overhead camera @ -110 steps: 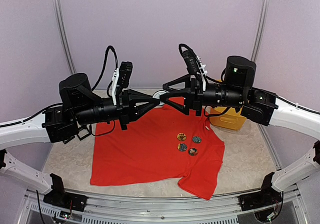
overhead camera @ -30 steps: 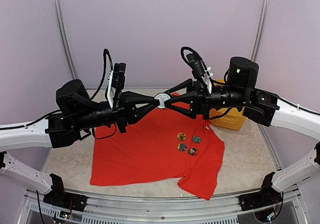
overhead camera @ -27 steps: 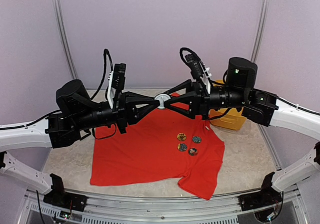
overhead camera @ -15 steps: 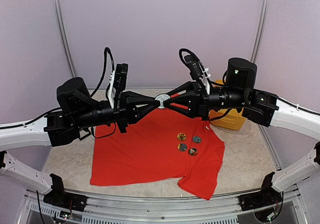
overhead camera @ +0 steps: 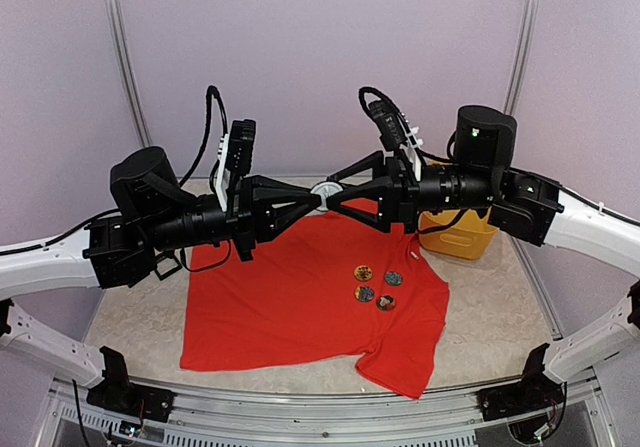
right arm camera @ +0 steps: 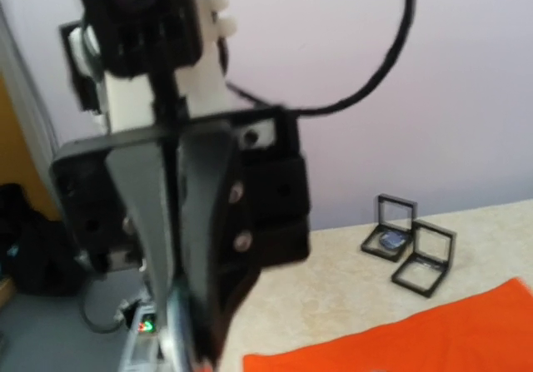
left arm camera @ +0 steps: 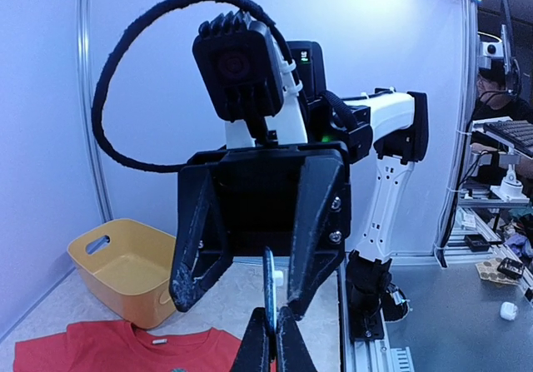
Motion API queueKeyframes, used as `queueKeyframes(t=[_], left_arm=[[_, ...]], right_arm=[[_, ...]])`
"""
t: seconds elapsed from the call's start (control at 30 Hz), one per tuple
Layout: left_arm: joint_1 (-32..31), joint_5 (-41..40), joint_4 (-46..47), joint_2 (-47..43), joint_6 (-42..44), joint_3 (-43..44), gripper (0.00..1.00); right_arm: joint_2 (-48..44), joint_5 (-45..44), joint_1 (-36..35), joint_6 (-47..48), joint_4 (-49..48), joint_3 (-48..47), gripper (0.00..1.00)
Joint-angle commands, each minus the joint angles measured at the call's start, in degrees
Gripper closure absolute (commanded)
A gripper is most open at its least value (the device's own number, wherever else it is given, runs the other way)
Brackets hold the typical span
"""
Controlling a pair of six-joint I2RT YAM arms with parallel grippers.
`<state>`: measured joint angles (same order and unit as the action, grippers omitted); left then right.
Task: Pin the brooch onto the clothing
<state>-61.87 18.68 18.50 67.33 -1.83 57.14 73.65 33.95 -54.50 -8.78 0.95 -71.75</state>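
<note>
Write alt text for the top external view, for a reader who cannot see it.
The left gripper and the right gripper meet tip to tip in mid-air over a red T-shirt spread on the table, the left one holding a small white brooch. Four round badges sit on the shirt, and a yellow basket stands at the far right.

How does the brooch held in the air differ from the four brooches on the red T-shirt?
The held brooch looks pale, pinched in the jaws of the left gripper; the four brooches are darker, lying flat on the T-shirt. All are small round discs.
</note>
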Motion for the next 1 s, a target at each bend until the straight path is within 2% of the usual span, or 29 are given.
queueKeyframes(t=[0.0,0.03,0.1,0.27,0.4,0.53,0.63,0.73,0.8,0.97], left_arm=[[-1.67,0.97,-1.96,-2.59,1.74,-0.05,1.0],[-1.53,0.36,-2.62,-2.71,1.74,0.1,1.0],[-1.45,-0.92,-3.79,-2.81,2.77,0.31,1.0],[-1.44,-1.32,-5.58,-2.26,3.75,1.26,1.0],[-1.43,-1.72,-6.33,-1.62,3.8,1.83,1.0],[-1.46,-1.39,-6.37,-1.42,3.85,2.0,1.0],[-1.5,-1.28,-6.37,-1.26,3.72,2.09,1.0],[-1.46,-0.78,-6.65,-1.13,3.8,2.12,1.0],[-1.48,-0.74,-7.25,-0.81,3.93,2.3,1.0],[-1.14,-3.83,-9.37,0.22,2.25,3.8,1.0]], right_arm=[[-4.33,9.49,1.02,7.98,0.04,3.34,0.45],[-4.85,12.86,1.07,9.03,0.93,3.3,0.44],[-5.32,11.93,1.05,9.83,2.24,3.07,0.45],[-4.29,2.82,1.06,5.52,0.59,2.48,0.59],[-2.55,5.32,0.67,3.87,-2.32,1.71,0.63],[-1.3,4.98,0.22,3.42,-2.74,0.96,0.74],[-0.65,4.8,0.18,3.22,-2.22,0.71,0.78],[-0.19,4.76,0.18,2.85,-2.18,0.61,0.88],[0.05,4.97,0.21,2.59,-2.33,0.6,0.98],[-0.08,1.51,0.64,1.68,-1.43,0.82,1.0]])
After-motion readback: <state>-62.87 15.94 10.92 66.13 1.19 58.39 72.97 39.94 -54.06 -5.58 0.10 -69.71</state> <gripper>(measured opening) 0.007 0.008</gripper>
